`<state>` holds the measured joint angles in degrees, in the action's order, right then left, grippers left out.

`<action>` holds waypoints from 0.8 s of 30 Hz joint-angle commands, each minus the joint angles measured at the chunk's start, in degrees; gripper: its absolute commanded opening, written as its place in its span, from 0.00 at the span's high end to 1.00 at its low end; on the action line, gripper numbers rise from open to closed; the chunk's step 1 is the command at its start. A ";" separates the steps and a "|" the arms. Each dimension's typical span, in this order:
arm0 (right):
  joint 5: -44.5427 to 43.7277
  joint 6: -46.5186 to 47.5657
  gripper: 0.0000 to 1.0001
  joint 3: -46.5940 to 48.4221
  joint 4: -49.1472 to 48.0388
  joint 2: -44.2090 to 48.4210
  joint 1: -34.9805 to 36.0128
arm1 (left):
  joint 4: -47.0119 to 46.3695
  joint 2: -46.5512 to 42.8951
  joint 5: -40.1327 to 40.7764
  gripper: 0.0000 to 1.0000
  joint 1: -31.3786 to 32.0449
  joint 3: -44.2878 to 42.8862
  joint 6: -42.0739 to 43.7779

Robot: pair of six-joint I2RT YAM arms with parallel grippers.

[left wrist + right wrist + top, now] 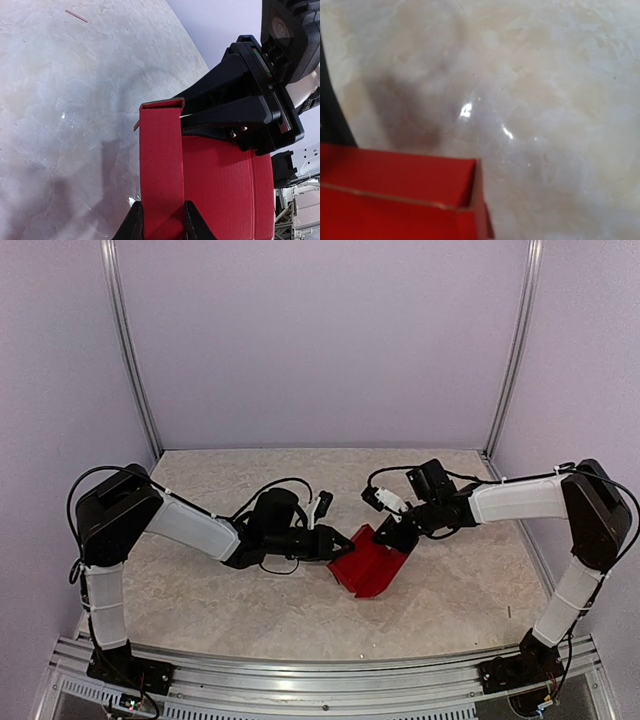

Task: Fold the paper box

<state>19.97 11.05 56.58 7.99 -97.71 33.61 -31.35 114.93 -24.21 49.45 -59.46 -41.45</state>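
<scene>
Currently on the table [200,590]: the paper box [372,565], red card, part-formed, lying mid-table between both arms.
Risk, tearing: we judge that opposed pulls from the two arms could crease or rip the thin card.
Risk, spring-back: if the left grip lets go before the strip tucks in, we expect it to flop open.
Risk, sliding: a push from the right could skid the box across the smooth table.
Left fingers [342,544]: set narrow, clamped on a red side strip [161,165] at the box's left edge.
Right fingers [390,537]: nearly together at the box's back end. Their tips are hidden behind the strip, so we cannot tell whether they pinch card or merely press on it.
</scene>
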 commanded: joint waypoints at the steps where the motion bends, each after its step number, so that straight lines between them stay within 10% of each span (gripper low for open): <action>1: -4.94 -0.41 0.91 0.15 -2.44 -1.07 1.11 | -0.99 1.74 -2.25 0.76 -0.07 -0.21 -1.01; 24: -25.23 -0.20 1.00 -0.62 -5.78 -3.64 8.49 | -5.32 3.02 -4.19 0.76 0.77 -1.77 -5.33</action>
<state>2.39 10.85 56.49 5.56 -99.55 40.53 -33.10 117.51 -23.57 49.19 -59.77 -44.88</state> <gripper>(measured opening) 0.037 0.243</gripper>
